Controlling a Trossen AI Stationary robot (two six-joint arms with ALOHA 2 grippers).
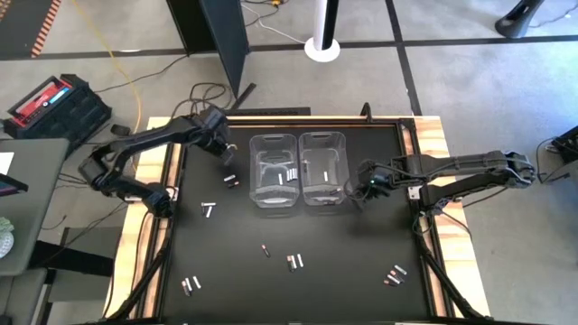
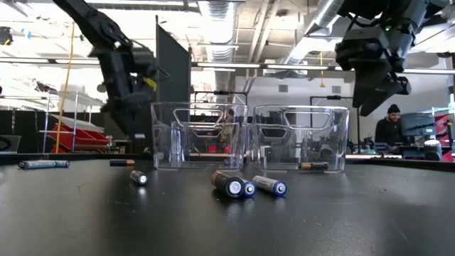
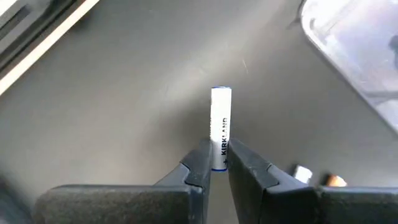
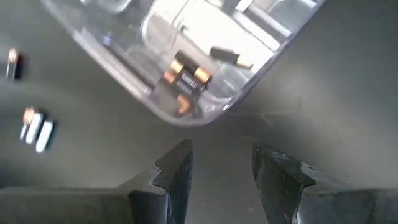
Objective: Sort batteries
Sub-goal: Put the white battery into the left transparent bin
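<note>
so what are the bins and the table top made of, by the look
Bins: clear hard plastic, glossy; the room behind shows straight through their walls and the edges catch highlights. Table top: a black matte sheet, perhaps rubber or laminate, with only dull reflections, framed by a pale wood-look border.

Only legible text — "KIRKLAND", printed lengthwise on the white battery point(image 3: 221, 129) pinched in the left hand point(image 3: 219, 163). Other cell labels — too blurred to read.

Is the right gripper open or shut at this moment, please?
Open. The right gripper shows a clear gap between its fingers with nothing in it, beside a clear bin holding dark batteries.
</note>
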